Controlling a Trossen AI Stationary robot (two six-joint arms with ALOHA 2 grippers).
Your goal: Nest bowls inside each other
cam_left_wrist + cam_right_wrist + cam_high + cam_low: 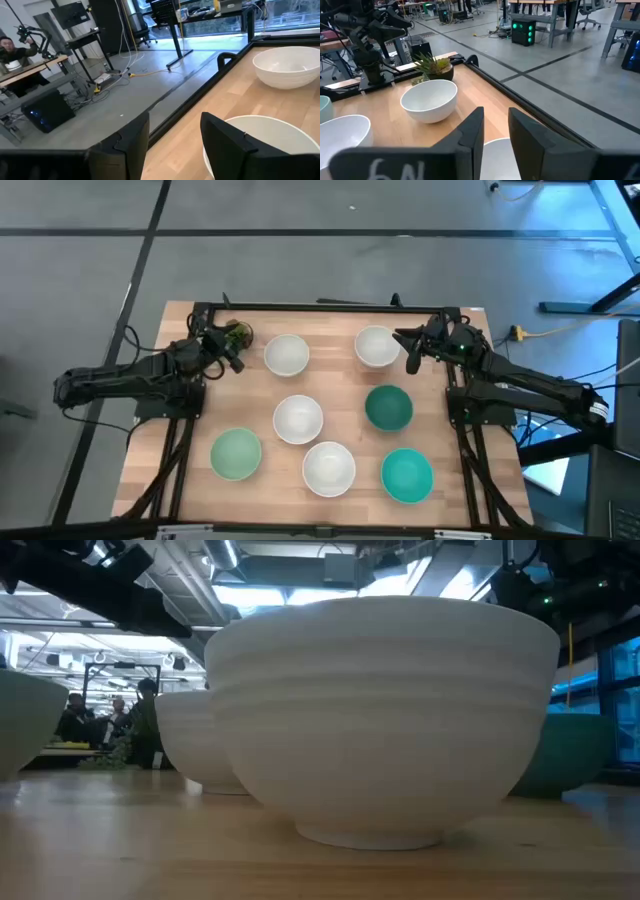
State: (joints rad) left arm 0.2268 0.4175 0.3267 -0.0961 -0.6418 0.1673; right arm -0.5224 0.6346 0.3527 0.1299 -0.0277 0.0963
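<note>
Overhead, 7 bowls are sitting apart from one another on the wooden table, none of them nested. Across the upper part of the frame, 2 white ones are lying side by side: the left white bowl and the right white bowl. Below them, near the middle, the centre white bowl is resting, with the dark green bowl at its right. Along the lower edge, the mint bowl is sitting at lower left, the front white bowl at lower centre, and the teal bowl at lower right.

The left gripper is hovering at upper left, just left of the left white bowl, beside a small potted plant; its wrist view is showing the fingers spread with a clear gap, nothing between them, and a white rim just past them. The right gripper is hanging at upper right, at the right edge of the right white bowl; its fingers are standing slightly parted above that bowl's rim, gripping nothing visible.

In the level view, the front white bowl is filling most of the frame, and people are sitting far behind at left.
</note>
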